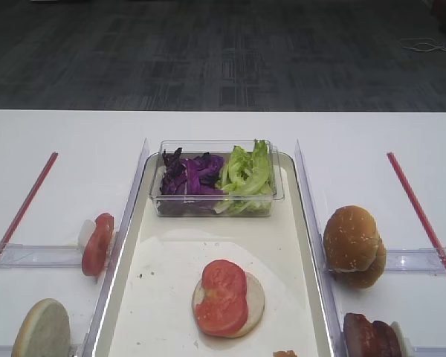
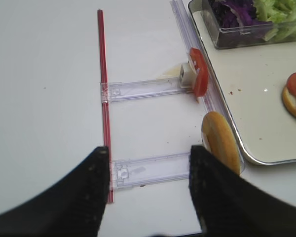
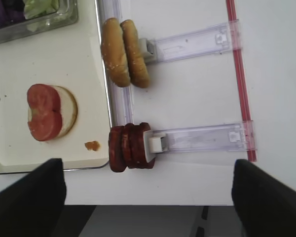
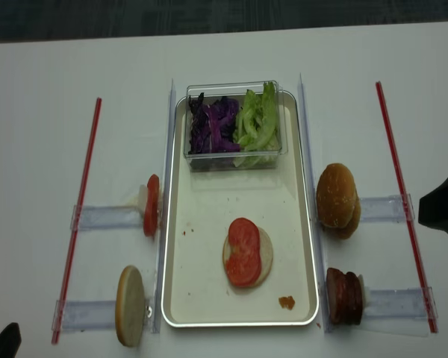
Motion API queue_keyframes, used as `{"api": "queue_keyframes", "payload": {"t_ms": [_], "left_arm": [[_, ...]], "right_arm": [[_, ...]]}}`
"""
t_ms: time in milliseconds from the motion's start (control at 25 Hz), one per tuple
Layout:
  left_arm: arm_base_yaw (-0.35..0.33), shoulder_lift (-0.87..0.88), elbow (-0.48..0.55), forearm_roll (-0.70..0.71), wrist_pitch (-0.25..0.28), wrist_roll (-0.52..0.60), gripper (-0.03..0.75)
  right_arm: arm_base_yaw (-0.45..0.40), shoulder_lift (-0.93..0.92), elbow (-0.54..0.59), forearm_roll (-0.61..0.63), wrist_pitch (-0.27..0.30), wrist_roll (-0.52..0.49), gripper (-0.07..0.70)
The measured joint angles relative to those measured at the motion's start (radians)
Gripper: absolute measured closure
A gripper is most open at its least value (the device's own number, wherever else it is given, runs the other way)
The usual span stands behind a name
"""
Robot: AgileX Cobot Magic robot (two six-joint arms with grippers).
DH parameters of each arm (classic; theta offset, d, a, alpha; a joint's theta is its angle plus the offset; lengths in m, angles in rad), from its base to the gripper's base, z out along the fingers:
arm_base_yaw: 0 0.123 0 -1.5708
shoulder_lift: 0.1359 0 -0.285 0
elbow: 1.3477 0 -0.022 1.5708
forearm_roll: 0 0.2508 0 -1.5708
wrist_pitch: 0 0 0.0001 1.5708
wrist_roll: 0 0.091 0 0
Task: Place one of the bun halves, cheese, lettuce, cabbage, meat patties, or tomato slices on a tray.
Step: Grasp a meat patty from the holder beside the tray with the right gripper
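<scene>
Exterior high view: cream tray (image 1: 293, 245) centred on white table (image 1: 74, 141). Clear plastic box (image 1: 215, 207) at tray's far end, holding purple cabbage (image 1: 191, 175) on the left and green lettuce (image 1: 247, 172) on the right. Nearer on the tray, pale bun half (image 1: 251, 306) lying flat with tomato slices (image 1: 223, 296) on top. Left of tray, upright tomato slice (image 1: 97, 244) and pale bun disc (image 1: 41, 329) standing on edge. Right of tray, bun tops (image 1: 353, 245) on edge, meat patties (image 1: 372, 338) at lower corner. No grippers seen here.

Right wrist view: right gripper (image 3: 148, 192) spread wide, dark fingers (image 3: 32, 195) at both bottom corners, nothing between them. Stack of patties (image 3: 128, 147) on edge just beside tray rim, pressed by a clear slider rail (image 3: 202, 138). Buns likewise beyond. Small orange crumb (image 3: 92, 145) on tray near its corner.

Left wrist view: left gripper (image 2: 148, 190) fingers (image 2: 84, 197) apart, holding nothing, above the near rail (image 2: 148, 170). Pale bun half (image 2: 220, 143) on edge just beside the right-hand finger; contact unclear. Tomato slice (image 2: 200, 73) upright at far rail's end, against the tray's side guide. Red strip (image 2: 103, 89) crossing both rails.

Overhead realsense view: same layout. Dark shape of right arm (image 4: 444, 205) at right edge, well apart from tray. Dark tip (image 4: 4, 343) at bottom left corner, too little shown to identify.
</scene>
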Motion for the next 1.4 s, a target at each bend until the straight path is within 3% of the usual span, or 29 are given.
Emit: {"api": "queue_keyframes", "payload": {"t_ms": [240,640,840,1040,1400], "left_arm": [[0.0,0.0,0.0,0.0,0.0,0.0,0.365],[0.0,0.0,0.0,0.0,0.0,0.0,0.365],[0.0,0.0,0.0,0.0,0.0,0.0,0.365],[0.0,0.0,0.0,0.0,0.0,0.0,0.365],[0.0,0.0,0.0,0.001,0.0,0.0,0.365]], "right_arm": [[0.187,0.064,0.0,-0.004,-0.001,0.079,-0.048],[0.611,0.233,0.0,-0.147,-0.017,0.397,-0.049],[0.774,0.347,0.0,-0.17,-0.097,0.534,-0.049],[0.812,0.449,0.0,-0.182,-0.188,0.597,-0.049],[0.815,0.488,0.0,-0.204,-0.249,0.61,-0.049]]}}
